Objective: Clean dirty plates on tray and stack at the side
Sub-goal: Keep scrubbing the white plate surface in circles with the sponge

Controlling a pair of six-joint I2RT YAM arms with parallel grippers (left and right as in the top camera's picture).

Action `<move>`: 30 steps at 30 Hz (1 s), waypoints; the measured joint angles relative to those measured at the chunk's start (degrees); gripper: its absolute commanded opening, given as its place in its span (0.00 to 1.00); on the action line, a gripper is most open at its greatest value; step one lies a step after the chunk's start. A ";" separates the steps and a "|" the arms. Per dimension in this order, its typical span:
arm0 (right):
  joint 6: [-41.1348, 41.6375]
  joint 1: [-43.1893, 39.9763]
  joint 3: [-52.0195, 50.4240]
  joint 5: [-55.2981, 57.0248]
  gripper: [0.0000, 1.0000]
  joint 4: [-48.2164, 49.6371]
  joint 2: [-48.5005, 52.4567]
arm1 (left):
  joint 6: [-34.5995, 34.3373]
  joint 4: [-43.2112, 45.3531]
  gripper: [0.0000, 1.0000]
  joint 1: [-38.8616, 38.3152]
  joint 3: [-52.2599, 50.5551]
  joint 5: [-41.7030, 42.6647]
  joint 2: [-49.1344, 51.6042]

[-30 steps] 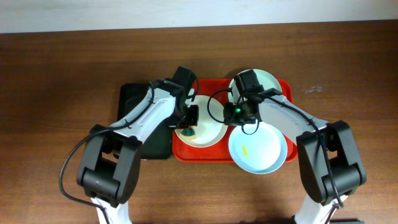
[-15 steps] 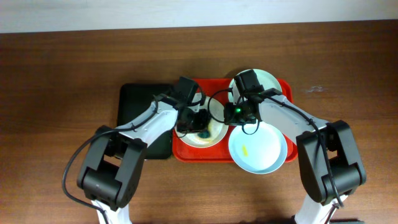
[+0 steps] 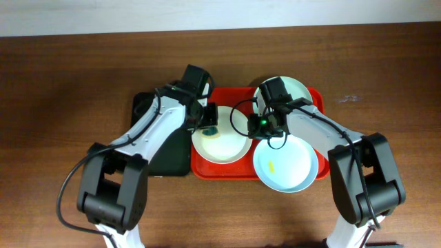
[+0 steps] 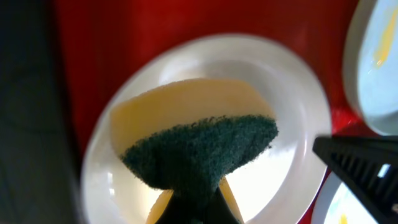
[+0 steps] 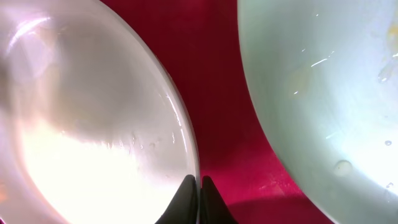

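- Since half a second ago my left pincer (image 3: 209,125) has pulled back from the middle of the white plate (image 3: 224,146) to its far left edge, by the rim; my right arm and all three plates lie as they did.
- My left pincer is clamped on a sponge (image 4: 199,146), which folds up out of the grip. The dark green scouring side faces the wrist camera and the yellow foam spreads behind it.
- In the left wrist view the sponge hangs over the white plate's bowl. I cannot tell whether it touches the plate.
- My right pincer (image 5: 199,190) is drawn tight, with the tips together on the white plate's right rim, which runs straight in between them.
- The white plate sits in the left half of the red tray (image 3: 238,172), fully inside its rim.
- A mint plate (image 3: 298,89) lies in the tray's far right corner, partly under my right arm.
- A pale blue plate (image 3: 289,169) lies in the near right part, its edge overhanging the tray's near rim. A small yellow smear (image 3: 273,167) marks its middle.
- Red tray floor shows between the white plate and the mint plate in the right wrist view.
- A black tray (image 3: 172,162) lies just beside the red one on the left, under my left arm.
- Both trays rest on the brown wooden surface (image 3: 69,83).
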 measured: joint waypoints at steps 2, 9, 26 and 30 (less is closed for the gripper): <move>-0.02 0.00 0.00 0.00 0.04 0.00 0.02 | 0.31 -0.04 0.00 -0.09 0.66 -1.42 -0.46; -0.02 0.00 0.00 0.00 0.04 0.02 0.02 | 0.70 0.22 0.00 -0.24 0.79 -3.23 2.05; -0.04 -0.07 0.00 0.46 0.04 0.00 0.02 | 1.33 9.46 0.00 -6.29 1.11 9.51 9.86; -0.04 -0.07 0.00 0.46 0.04 0.00 0.02 | 1.53 6.40 0.00 -6.75 1.77 9.60 9.86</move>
